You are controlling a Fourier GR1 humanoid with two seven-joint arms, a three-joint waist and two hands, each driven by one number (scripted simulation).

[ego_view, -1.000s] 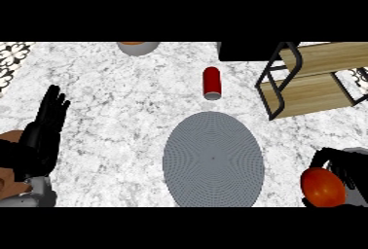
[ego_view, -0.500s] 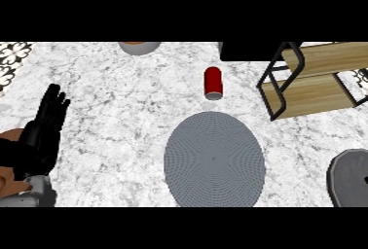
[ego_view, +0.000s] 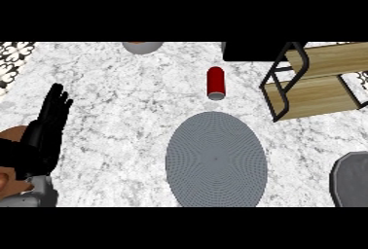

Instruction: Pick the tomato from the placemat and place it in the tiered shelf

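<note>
Grey oval placemat (ego_view: 216, 159) lies bare on marble counter (ego_view: 129, 92); red can (ego_view: 215, 81) just beyond, tiered shelf (ego_view: 320, 80) at right; left hand (ego_view: 45, 131) open.

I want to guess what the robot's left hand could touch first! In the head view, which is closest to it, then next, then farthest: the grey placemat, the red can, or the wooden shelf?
From the left hand, at the view's left edge:
1. Grey placemat, in the middle, lower down.
2. Red can, farther up the counter, above the placemat.
3. Wooden shelf, far off at the upper right.
</note>
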